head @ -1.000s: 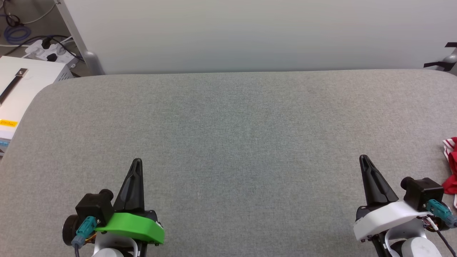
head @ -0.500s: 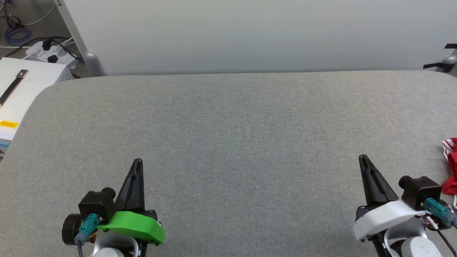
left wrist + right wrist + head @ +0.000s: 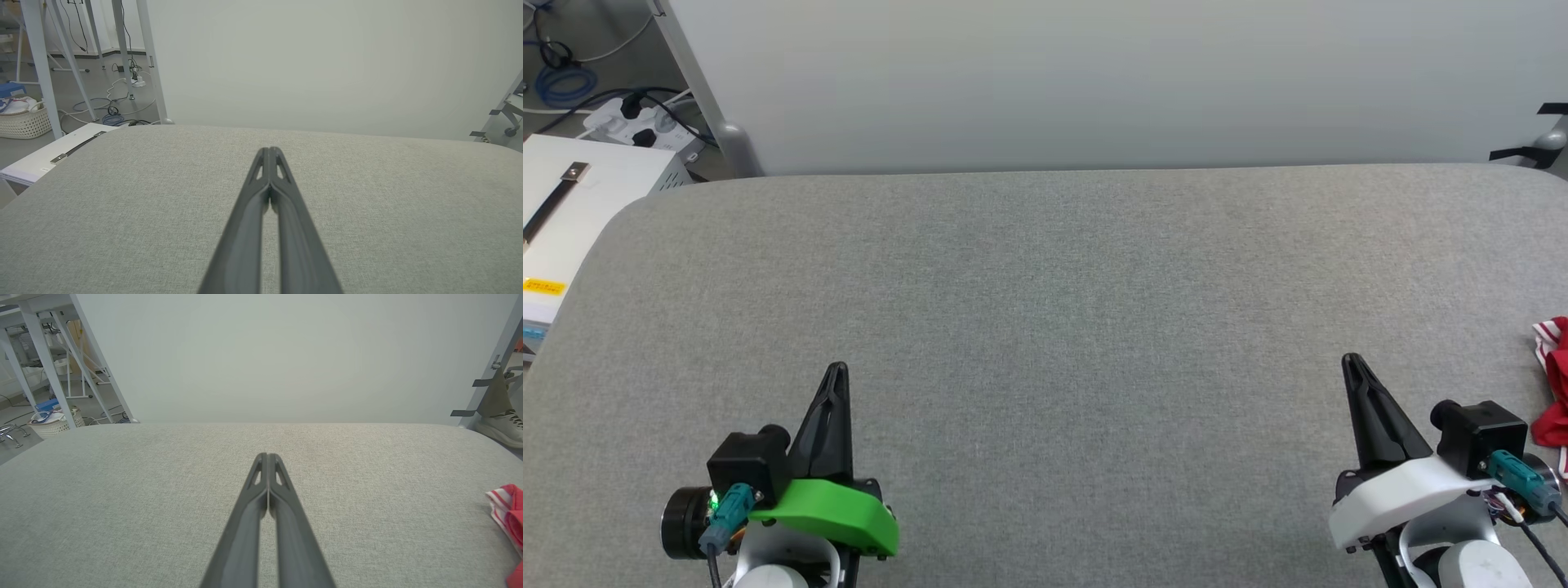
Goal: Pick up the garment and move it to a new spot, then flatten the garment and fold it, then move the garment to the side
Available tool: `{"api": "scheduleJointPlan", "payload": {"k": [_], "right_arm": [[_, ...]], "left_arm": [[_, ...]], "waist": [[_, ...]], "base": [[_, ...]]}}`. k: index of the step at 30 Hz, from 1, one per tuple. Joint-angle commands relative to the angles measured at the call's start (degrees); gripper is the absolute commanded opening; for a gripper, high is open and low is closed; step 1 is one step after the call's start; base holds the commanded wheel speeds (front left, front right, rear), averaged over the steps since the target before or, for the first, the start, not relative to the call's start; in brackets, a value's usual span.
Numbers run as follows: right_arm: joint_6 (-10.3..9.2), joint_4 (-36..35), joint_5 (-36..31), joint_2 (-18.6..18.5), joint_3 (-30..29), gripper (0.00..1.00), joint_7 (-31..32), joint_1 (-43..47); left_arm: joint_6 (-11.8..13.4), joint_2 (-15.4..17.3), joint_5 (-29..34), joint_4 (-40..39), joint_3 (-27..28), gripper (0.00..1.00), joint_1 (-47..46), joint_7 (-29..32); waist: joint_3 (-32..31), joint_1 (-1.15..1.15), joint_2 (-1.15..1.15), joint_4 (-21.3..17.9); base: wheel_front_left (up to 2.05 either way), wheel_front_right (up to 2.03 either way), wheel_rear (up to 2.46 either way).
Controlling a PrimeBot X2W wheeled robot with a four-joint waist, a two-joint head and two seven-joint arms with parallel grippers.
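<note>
Not started: garment [image 3: 1553, 400] bunched at tabletop [image 3: 1045, 286] right edge, untouched; left end effector [image 3: 836, 369] and right end effector [image 3: 1352, 361] fully closed, empty; pick, flatten, fold, move all pending.

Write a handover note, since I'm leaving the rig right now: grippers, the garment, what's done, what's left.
Left gripper: shut, empty, over the near side of the grey padded table.
Right gripper: shut, empty, also over the near side; nothing touches it.
Garment: red with red-and-white striped trim, bunched at the table's right edge, to the right of the right gripper and mostly cut off by the frame.
Done: nothing evident; the garment is neither held nor laid flat.
Left: pick it up, move it to a new spot, flatten, fold, move aside.
</note>
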Motion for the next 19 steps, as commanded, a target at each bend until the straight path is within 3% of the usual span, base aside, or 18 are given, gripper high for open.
{"api": "scheduleJointPlan", "payload": {"k": [1,19], "right_arm": [[-0.01,-0.39,-0.76,0.13,-0.18,0.00,0.35,0.57],[-0.02,-1.12,-3.00,0.55,-0.57,0.00,1.67,0.79]], "left_arm": [[0.33,-0.23,0.72,-0.30,0.07,0.00,0.21,0.28],[1.23,-0.32,2.64,-1.11,0.11,0.00,0.29,2.35]], "waist": [[-0.03,0.00,0.00,0.01],[-0.39,0.00,0.00,0.05]], "base": [[0.00,0.00,0.00],[0.00,0.00,0.00]]}}
